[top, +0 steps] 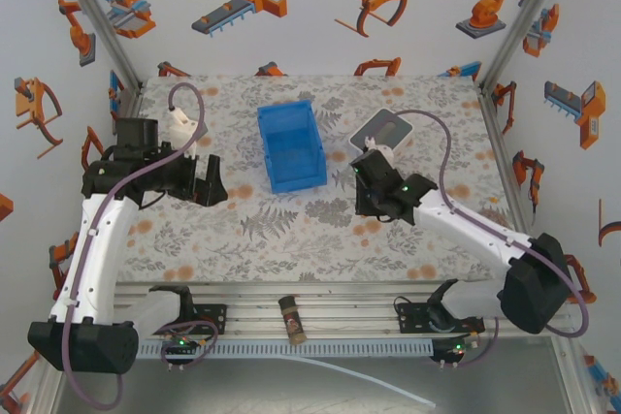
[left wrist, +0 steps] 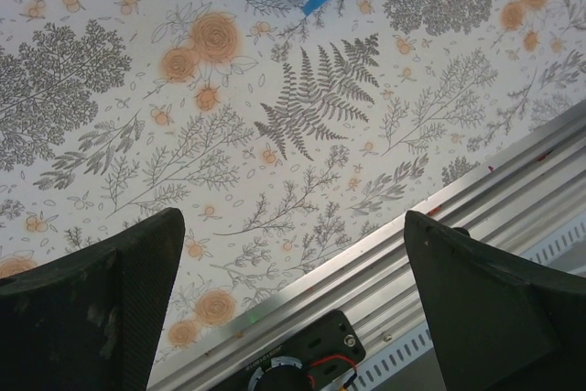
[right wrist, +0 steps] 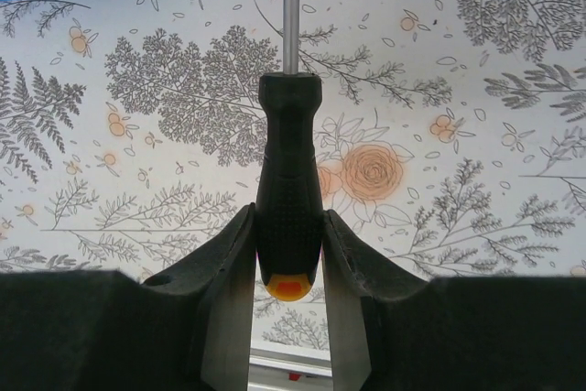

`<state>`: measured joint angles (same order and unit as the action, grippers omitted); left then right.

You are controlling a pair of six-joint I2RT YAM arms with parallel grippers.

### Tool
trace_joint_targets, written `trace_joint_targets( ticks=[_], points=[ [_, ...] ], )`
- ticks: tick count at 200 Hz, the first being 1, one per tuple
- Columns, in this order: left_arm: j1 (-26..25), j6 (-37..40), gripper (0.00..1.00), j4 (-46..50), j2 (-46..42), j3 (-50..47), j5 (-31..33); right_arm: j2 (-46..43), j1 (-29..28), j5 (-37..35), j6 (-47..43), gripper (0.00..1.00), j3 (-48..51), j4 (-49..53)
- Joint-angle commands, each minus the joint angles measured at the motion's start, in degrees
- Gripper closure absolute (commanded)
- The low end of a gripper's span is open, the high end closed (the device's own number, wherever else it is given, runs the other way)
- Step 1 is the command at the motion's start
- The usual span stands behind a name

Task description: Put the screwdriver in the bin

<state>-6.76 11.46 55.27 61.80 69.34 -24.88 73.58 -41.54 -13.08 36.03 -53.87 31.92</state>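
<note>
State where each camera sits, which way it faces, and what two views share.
Top external: above, behind the bases, looking down on floral table and blue open-top plastic bin; both arms show.
Left wrist: on the left arm, facing down at table and rail; open left gripper shows.
Right wrist: on the right arm, facing down at table; right gripper clamps black-handled, orange-ended screwdriver.
Shared: both wrists see the bin's edge.
</note>
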Motion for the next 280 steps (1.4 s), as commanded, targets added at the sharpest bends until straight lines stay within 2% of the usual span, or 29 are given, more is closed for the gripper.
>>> trace_joint_targets(
  ticks=[1, 43, 103, 214, 280],
  points=[
    [-0.3, 0.3, 0.03, 1.6, -0.8, 0.2, -2.3, -2.8, -0.7, -2.5, -1.2, 0.79, -2.8, 4.3],
    [-0.4, 0.6, 0.03, 1.2, -1.3, -1.0, -2.5, -3.1, -1.4, -3.2, -3.5, 0.79, -9.1, 7.8],
    [-0.4, 1.5, 0.03, 1.2, -2.2, -3.2, -2.0, 3.2, -3.7, -2.8, -7.2, 0.80, -20.2, 6.2],
    [-0.5, -0.2, 0.03, 1.2, -3.8, -3.1, -3.7, 33.6, -5.3, 2.9, -13.3, 0.81, -44.8, 1.0],
    [-0.7, -1.7, 0.03, 0.5, -3.9, -3.1, -4.9, 46.0, -5.3, 3.1, -13.6, 0.80, -52.9, -0.8]
  ],
)
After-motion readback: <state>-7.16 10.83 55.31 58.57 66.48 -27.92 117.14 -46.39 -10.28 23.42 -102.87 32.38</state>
